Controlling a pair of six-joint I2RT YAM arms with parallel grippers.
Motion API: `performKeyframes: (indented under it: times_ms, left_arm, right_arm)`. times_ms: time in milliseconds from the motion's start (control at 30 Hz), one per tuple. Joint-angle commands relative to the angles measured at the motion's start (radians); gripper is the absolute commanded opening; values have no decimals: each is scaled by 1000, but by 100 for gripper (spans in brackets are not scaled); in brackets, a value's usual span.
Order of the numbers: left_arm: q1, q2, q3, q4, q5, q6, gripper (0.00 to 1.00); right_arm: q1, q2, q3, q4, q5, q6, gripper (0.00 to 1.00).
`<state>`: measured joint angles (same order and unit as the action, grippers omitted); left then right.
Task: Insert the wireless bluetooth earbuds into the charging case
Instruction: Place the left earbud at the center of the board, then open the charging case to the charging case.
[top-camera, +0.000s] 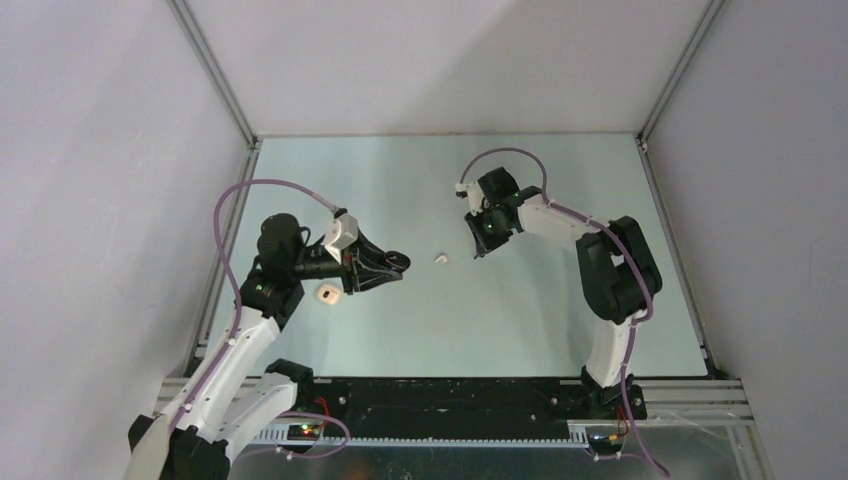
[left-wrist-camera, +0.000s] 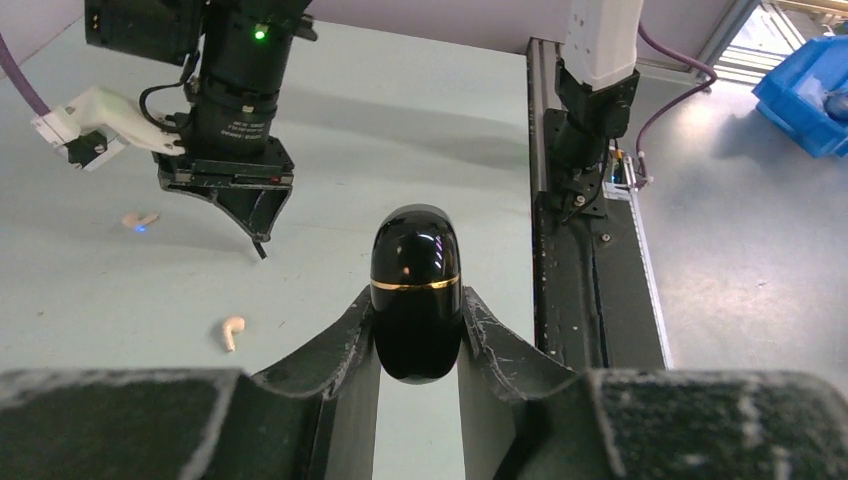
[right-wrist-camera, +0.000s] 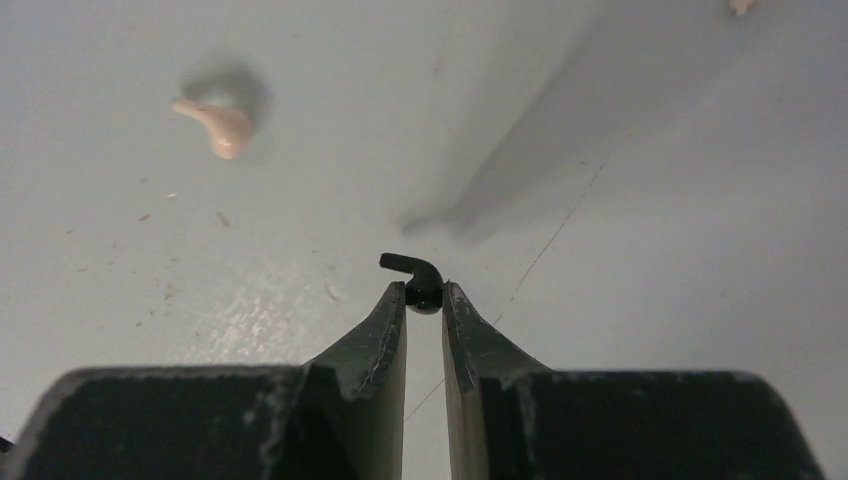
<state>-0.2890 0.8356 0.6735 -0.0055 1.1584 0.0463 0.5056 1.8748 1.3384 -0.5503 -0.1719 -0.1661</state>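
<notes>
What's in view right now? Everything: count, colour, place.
black case: 1, glossy black with a gold band, clamped in the left end effector
black earbud: 1, black, pinched at the tips of the right end effector
beige earbuds: 2, beige, loose on the table between the arms; second one
beige case: 1, beige, on the table beside the left end effector
table: 1, pale grey-green
bin: 1, blue, off the table, left wrist view only
left end effector: 1, black, shut on the black case
right end effector: 1, black, shut on the black earbud
</notes>
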Motion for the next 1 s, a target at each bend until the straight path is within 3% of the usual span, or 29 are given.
performKeyframes:
  times_ms: [0,233,600,800,967]
  left_arm:
    - [-28,5,-2,17,16,29,0]
    - [-71,27,-2,19,12,34,0]
    - [-103,38,8,-25,6,59,0]
    - [-106,40,10,-39,5,74,0]
    - [-110,44,12,-48,6,81,0]
  right_arm:
    - [-65,37,6,16,-126,79,19]
    - [-119,71,6,12,-197,106,24]
    - [-135,50,19,-4,-164,104,43]
    - [-117,-139,47,-10,-110,61,47]
    - [-28,-401,44,31,-198,-34,58]
